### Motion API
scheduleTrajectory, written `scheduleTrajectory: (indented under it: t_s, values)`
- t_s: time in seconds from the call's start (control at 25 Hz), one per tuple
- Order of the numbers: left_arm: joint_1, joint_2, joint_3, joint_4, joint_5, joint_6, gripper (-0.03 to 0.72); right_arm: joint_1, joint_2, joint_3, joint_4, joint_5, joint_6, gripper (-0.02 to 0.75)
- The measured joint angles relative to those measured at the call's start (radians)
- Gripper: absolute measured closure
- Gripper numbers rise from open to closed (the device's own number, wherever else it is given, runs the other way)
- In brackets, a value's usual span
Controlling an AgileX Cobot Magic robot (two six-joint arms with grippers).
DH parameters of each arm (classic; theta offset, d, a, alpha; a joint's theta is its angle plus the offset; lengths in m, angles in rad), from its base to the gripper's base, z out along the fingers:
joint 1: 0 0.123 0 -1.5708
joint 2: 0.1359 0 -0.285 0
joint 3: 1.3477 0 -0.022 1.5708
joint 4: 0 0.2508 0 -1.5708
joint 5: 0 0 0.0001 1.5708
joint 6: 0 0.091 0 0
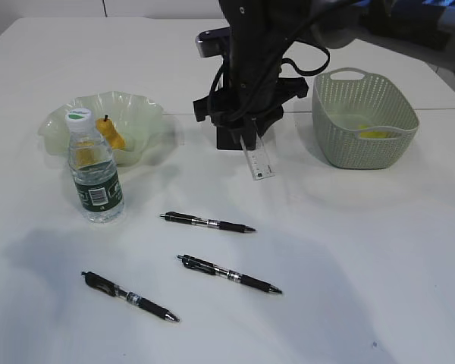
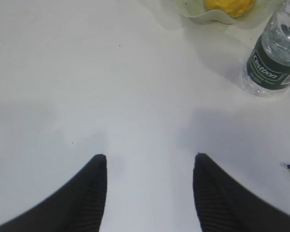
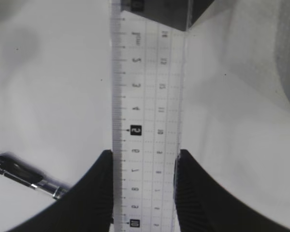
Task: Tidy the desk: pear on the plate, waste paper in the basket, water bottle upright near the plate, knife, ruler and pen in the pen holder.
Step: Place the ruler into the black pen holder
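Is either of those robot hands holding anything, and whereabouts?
The right hand grips the clear ruler by its two long edges, near its middle. The left hand is open and holds nothing.

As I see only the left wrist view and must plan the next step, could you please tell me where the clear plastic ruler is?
Observer: The clear plastic ruler is clamped between the jaws of the right gripper, close to the black square pen holder.
Operator: Thank you. How many pens are loose?
Observer: Three black pens lie on the white desk.
Operator: And the basket?
Observer: The sage green woven-pattern basket stands at the right with something yellow inside.
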Motion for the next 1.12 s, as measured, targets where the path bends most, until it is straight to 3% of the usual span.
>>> scheduleTrajectory:
  t_s: [0.4,1.12]
  values:
    - [0.0,0.0,0.0,0.0,0.0,0.0,0.286,-0.067,0.0,0.0,0.054,-0.076,-0.065,0.467]
    - [0.0,0.0,0.0,0.0,0.021,0.0,0.286,-0.116,0.002,0.0,0.036,-0.395,-0.134,0.467]
